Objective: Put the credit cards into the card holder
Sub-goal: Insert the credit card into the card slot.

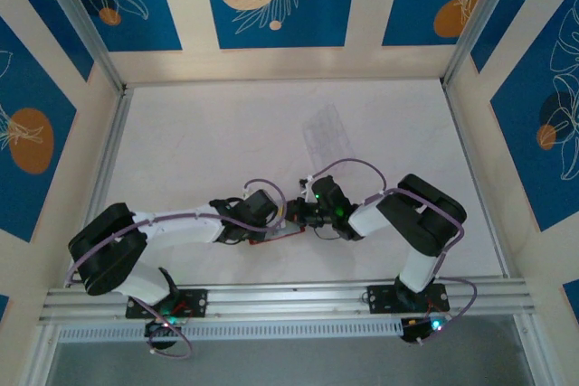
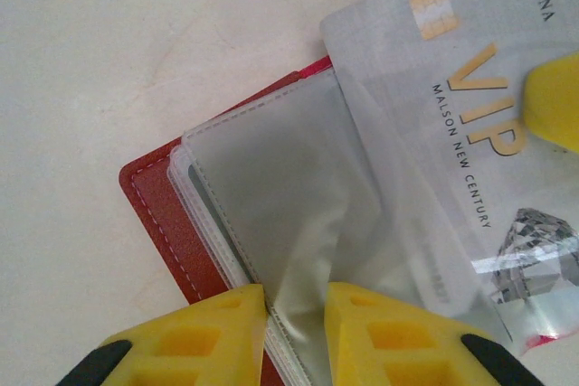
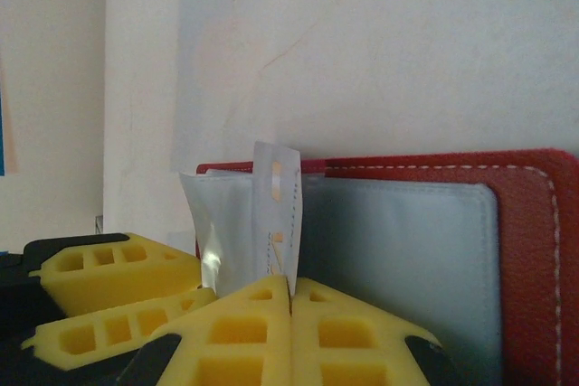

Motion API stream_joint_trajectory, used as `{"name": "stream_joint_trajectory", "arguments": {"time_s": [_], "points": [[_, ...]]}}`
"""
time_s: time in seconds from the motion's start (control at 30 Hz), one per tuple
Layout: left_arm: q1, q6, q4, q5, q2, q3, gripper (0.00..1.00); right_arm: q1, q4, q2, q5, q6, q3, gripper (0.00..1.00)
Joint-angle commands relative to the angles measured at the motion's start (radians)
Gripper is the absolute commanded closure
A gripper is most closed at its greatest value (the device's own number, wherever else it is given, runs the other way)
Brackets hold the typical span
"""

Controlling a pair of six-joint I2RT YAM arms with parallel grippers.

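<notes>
Entry 1: card holder. Red stitched wallet, lying open on the white table with its clear pockets facing up. On my top camera it sits near the front edge, between the two wrists.

Entry 2: clear sleeve. The uppermost leaf of the holder, standing up off the stack beneath it.

Entry 3: left gripper. Yellow jaws part open over the near edge of the clear sleeve.

Entry 4: VIP card. Silver-white, with a gold chip and gold lettering. It is angled across the holder's far corner and sleeve film overlaps its lower end. I cannot tell whether it is inside a pocket.

Entry 5: right gripper. Jaws clamped tight on the VIP card, which shows edge-on in my right wrist view.

Entry 6: clear compartment tray. On the table, well apart from the holder and farther out.
</notes>
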Motion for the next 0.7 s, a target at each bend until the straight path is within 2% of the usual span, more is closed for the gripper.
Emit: {"name": "stream_joint_trajectory", "arguments": {"time_s": [0.0,0.27,0.67], "points": [[0.005,0.000,-0.058,0.052,0.047,-0.037,0.76,0.022,-0.126,-0.019,-0.016,-0.015,-0.040,1.00],[0.004,-0.001,-0.056,0.055,0.055,-0.033,0.76,0.027,-0.161,-0.035,-0.033,-0.035,-0.043,1.00],[0.004,0.000,-0.058,0.056,0.050,-0.036,0.76,0.042,-0.144,0.063,-0.080,-0.039,0.065,1.00]]}}
